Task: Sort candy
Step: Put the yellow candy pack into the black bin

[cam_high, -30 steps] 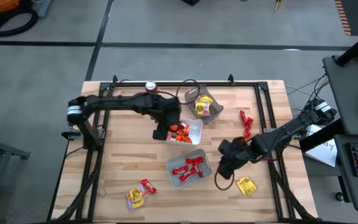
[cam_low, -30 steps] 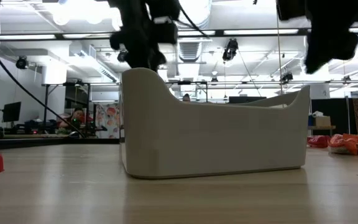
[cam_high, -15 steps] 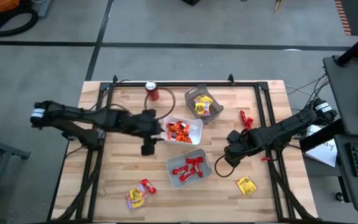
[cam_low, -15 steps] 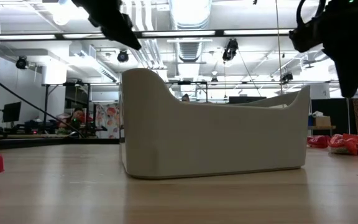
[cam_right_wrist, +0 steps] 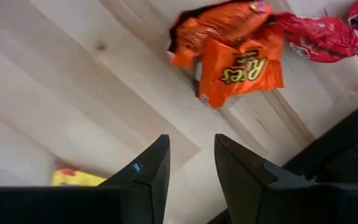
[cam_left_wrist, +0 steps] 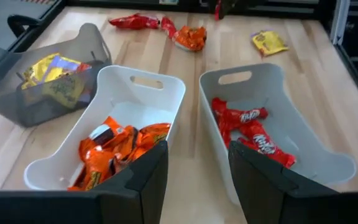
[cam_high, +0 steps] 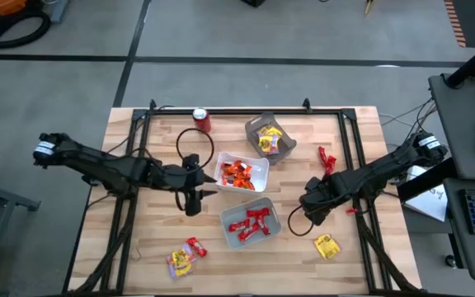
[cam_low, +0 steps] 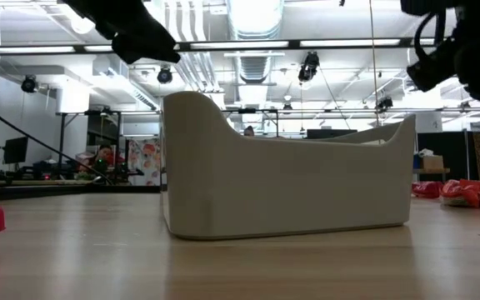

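From above, the left gripper (cam_high: 193, 200) hovers just left of the white plastic tray of orange candy (cam_high: 242, 173), while the right gripper (cam_high: 313, 210) hangs right of the second white tray of red candy (cam_high: 251, 223); a yellow sweet (cam_high: 326, 246) lies near it on the wooden table (cam_high: 155, 239). The left wrist view shows the left fingers (cam_left_wrist: 146, 174) parted with a clear gap, empty, facing both trays and a grey bin of yellow candy (cam_left_wrist: 48, 78). The right wrist view shows the right fingers (cam_right_wrist: 154, 168) narrowly apart, holding nothing, above loose orange wrappers (cam_right_wrist: 238, 53).
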`<state>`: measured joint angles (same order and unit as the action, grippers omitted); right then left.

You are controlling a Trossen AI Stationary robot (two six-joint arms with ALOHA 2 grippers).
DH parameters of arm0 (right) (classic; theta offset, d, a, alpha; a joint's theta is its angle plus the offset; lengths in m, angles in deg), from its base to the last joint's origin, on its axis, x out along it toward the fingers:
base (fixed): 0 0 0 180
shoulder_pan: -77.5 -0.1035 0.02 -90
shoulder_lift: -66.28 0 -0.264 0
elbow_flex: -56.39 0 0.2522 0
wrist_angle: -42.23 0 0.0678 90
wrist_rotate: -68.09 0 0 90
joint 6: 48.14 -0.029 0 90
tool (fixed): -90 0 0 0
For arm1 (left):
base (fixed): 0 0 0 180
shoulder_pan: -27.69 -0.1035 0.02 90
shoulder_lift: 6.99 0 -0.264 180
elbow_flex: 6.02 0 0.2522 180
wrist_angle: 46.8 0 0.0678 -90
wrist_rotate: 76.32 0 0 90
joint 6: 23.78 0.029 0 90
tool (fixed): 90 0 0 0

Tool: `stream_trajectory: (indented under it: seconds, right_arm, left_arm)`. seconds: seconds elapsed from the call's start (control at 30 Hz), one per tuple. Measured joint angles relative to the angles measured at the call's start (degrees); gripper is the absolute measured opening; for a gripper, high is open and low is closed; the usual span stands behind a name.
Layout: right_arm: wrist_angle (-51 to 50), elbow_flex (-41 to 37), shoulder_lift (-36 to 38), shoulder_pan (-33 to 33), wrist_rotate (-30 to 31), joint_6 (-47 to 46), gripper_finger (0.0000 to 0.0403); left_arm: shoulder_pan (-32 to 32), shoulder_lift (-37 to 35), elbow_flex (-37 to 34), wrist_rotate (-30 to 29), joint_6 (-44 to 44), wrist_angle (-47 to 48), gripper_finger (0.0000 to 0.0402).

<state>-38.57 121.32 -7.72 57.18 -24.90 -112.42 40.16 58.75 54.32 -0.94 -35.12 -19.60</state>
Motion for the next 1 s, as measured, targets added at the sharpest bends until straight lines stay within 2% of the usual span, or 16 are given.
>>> stream_trajectory:
  seconds: [0.23, 0.3, 0.4, 0.5, 0.7, 1.0]
  right_arm:
    - [-0.02, -3.55, 0.00, -0.02, -0.26, 2.35, 0.0118]
    - [0.00, -3.69, 0.00, -0.02, -2.10, 2.80, 0.0118]
    - [0.22, -3.69, 0.00, -0.04, -8.25, 2.22, 0.0118]
    - [0.63, -3.69, 0.00, -0.37, -13.40, -1.01, 0.0118]
    - [6.47, -3.69, 0.00, -2.41, -17.88, -7.43, 0.0118]
    - [15.45, -3.71, 0.00, -9.74, -18.44, -15.59, 0.0118]
  left_arm:
    - [-0.02, 1.11, 0.72, 0.10, -0.26, 1.16, 0.0153]
    - [-0.01, 1.13, 1.86, 0.13, -0.26, 2.61, 0.0153]
    - [-0.02, 1.13, 3.54, 0.14, -0.13, 5.55, 0.0153]
    - [-0.02, 1.07, 4.74, 0.16, 1.02, 7.61, 0.0153]
    - [-0.02, 1.07, 5.11, 0.16, 3.07, 8.29, 0.0153]
    - [-0.02, 1.14, 5.13, 0.15, 3.07, 8.43, 0.0153]
